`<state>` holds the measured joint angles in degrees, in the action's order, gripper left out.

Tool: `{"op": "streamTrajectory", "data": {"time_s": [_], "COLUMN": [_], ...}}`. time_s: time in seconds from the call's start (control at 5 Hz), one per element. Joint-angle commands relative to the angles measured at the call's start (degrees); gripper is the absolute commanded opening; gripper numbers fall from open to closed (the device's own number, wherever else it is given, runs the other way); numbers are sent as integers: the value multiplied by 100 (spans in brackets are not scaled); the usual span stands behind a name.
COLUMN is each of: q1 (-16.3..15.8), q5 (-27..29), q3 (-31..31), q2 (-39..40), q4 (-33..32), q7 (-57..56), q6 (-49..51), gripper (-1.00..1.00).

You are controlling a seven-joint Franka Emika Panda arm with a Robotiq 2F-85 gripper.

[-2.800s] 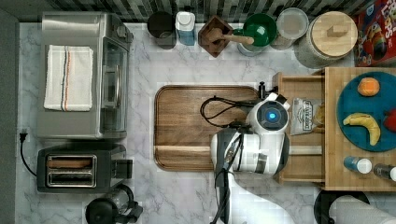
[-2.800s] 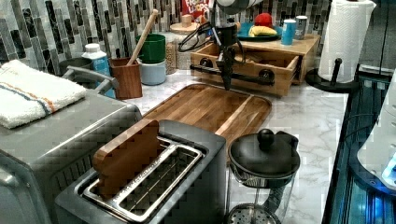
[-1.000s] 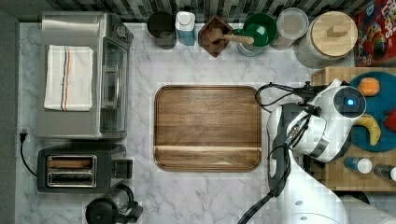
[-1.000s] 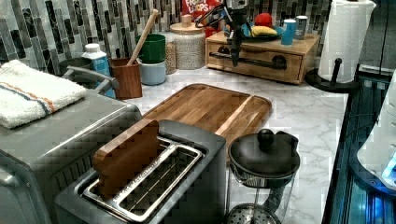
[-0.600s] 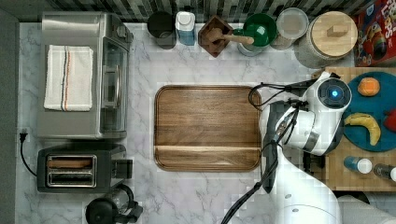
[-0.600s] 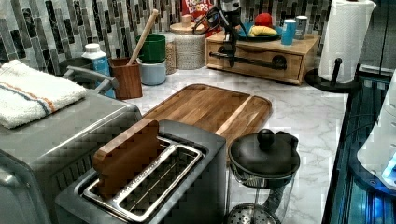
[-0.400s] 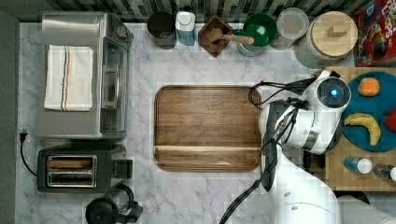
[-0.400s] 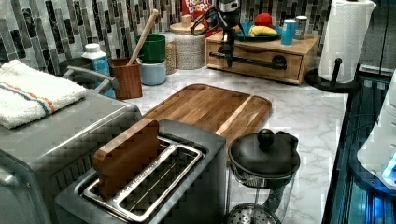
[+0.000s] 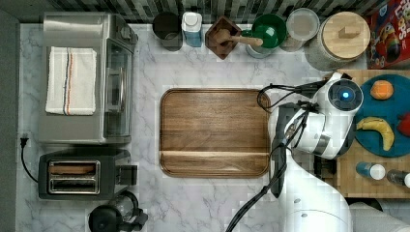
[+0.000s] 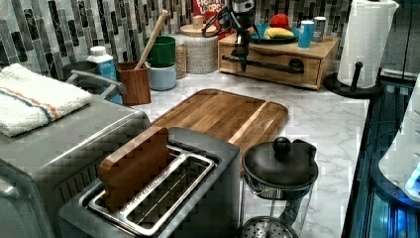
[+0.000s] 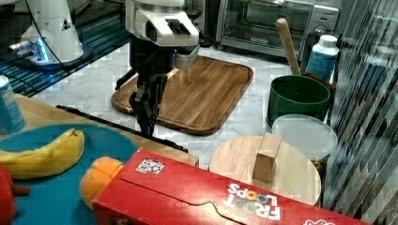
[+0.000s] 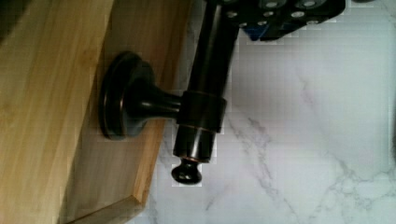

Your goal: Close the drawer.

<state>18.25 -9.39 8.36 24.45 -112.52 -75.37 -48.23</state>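
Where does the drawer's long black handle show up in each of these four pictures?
Top view: not discernible beneath the arm.
Left view: black handle across the wooden drawer front, upper centre.
Right view: dark bar, centre-left, edging the wood.
Wrist view: handle centre.
Shared landmark: brown cutting board.

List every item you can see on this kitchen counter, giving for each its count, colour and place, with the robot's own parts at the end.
drawer: one, light wood, black bar handle, pushed in, under the fruit plate
cutting board: one, brown, counter centre
toaster oven: one, silver, the top view's left
folded towel: one, white, striped, on the toaster oven
toaster: one, dark grey, below the oven in the top view
French press: one, black lid, beside the toaster
green pot: one, by the backsplash
plate: one, blue, atop the drawer unit
banana: one, yellow, on the plate
cereal box: one, red
paper towel roll: one, white
claw: one, black, at the handle
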Motion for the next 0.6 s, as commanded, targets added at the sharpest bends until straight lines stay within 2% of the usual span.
{"op": "streamTrajectory", "data": {"time_s": [0.2,0.6], "q1": [456,448], "q5": [-112,-106], "q3": [644,652], "q2": [-50,-48], "q4": [939,939], "q7": [163,157], "q6": [-157,-159], "gripper": [-100,-100]}}
